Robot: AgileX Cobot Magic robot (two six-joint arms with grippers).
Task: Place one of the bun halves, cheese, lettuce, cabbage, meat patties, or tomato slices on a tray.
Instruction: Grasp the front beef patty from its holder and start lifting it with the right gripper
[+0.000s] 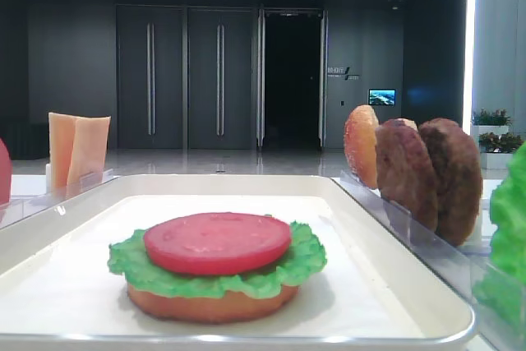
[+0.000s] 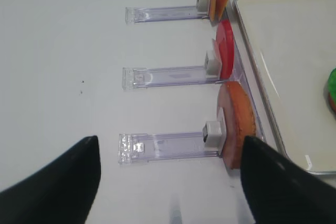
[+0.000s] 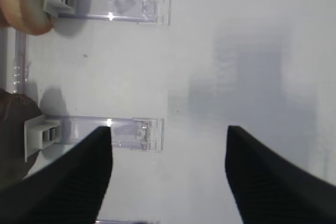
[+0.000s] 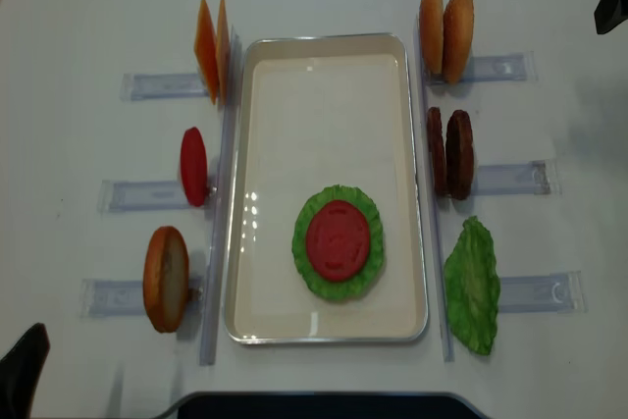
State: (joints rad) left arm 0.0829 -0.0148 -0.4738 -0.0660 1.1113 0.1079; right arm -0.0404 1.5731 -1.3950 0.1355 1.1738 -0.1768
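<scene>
Already the tray carries a partial stack near its close end: a bun half at the bottom, a lettuce leaf over it and a tomato slice on top. A fair guess is that a meat patty comes next. The two meat patties stand on edge in a clear rack just off the tray's right rim, about midway along it, their flat faces turned toward and away from the tray. The right gripper has its jaws partly open with nothing between them; in its wrist view it hovers over bare table outward of that rack, with a dark patty edge showing at the far left of the view. So the patties lie tray-ward of that claw, and the right arm is clearly the nearer one. The left gripper, spread and also empty, sits off the tray's left rim, beside the spare bun half.
</scene>
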